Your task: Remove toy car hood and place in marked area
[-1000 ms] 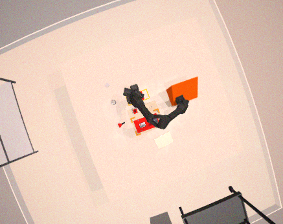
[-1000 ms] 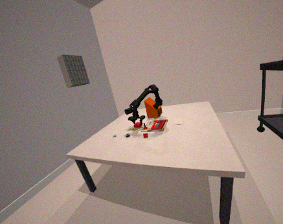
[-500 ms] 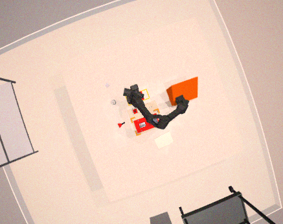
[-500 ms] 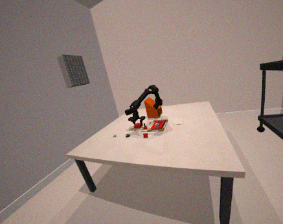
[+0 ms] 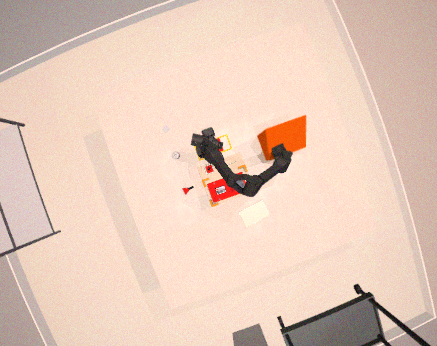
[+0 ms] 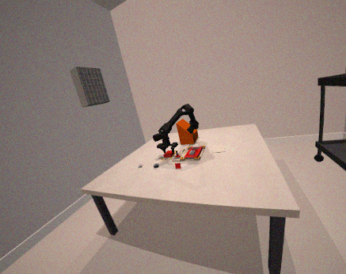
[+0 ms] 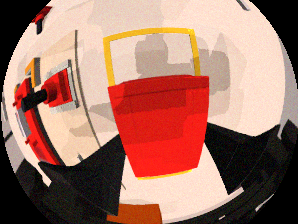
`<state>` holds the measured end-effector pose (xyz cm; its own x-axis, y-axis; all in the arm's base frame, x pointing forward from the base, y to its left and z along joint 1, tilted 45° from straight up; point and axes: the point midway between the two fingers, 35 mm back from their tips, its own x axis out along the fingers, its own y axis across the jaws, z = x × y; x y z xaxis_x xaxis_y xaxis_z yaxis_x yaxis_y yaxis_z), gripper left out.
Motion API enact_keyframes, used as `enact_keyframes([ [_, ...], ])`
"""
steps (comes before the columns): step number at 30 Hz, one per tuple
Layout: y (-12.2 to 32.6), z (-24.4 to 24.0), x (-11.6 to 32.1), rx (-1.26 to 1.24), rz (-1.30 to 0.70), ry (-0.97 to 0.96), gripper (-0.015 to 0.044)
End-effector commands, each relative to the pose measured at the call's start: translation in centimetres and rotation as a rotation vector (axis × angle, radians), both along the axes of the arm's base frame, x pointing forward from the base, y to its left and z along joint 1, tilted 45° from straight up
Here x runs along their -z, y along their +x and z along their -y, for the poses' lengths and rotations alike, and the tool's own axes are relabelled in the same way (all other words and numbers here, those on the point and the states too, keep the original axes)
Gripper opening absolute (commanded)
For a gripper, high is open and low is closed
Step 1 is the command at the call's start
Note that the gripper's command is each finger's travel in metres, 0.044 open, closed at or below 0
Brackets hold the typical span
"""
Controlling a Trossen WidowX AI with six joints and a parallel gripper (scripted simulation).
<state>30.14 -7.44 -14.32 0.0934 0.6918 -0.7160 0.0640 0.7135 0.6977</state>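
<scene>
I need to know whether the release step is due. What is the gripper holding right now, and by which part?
The gripper is shut on the red hood, over the yellow-outlined marked area. The exact contact points are hidden; the hold appears to be on the hood's opposite side edges.
</scene>
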Motion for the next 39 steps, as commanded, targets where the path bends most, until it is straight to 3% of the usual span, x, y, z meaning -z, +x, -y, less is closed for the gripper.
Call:
enact_keyframes([
  [1, 0.0, 0.0, 0.0, 0.000, 0.001, 0.000, 0.0236],
  [9, 0.0, 0.2, -0.2, 0.000, 0.001, 0.000, 0.0440],
  [18, -0.7, 5.3, -5.2, 0.000, 0.000, 0.003, 0.0440],
  [39, -0.7, 5.3, -5.2, 0.000, 0.000, 0.003, 0.0440],
])
